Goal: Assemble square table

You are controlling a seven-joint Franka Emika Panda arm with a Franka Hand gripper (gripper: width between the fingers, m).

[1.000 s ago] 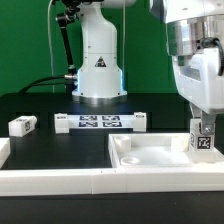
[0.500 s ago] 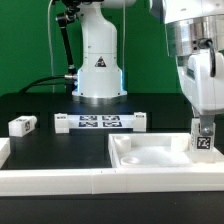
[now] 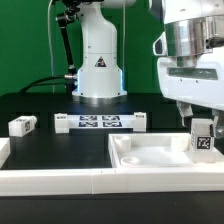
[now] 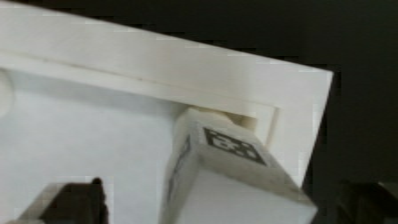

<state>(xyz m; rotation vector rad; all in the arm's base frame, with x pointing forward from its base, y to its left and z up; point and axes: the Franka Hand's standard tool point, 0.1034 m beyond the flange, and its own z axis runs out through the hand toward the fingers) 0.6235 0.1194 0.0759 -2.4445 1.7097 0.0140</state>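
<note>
End effector: the end effector (image 3: 203,118) is hanging just above the upright leg at about 4 o'clock in the exterior view. Its fingers are standing apart and gripping nothing. In the wrist view (image 4: 217,200) one dark fingertip (image 4: 71,203) is showing clear of the leg, while the other is blending into the dark edge and is hard to make out.
Upright leg: the upright leg (image 3: 203,140) (image 4: 231,155) is standing in the tabletop's corner with its tag facing out. Its foot is hiding behind the rim.
Tabletop: the tabletop (image 3: 160,152) (image 4: 107,90) is lying rim-up on the surface (image 3: 50,145) at 5 o'clock. The frame is cutting off its right side.
Loose leg: the loose leg (image 3: 22,125) is lying at 9 o'clock, well apart from the tabletop.
Small white block: the small white block (image 3: 140,121) is sitting just beside the marker board (image 3: 98,122), and its tag is too small to read.
Border wall: the border wall (image 3: 60,172) is running along 6 o'clock.
Arm: the casing is filling 1 to 3 o'clock, and its upper part is out of frame.
</note>
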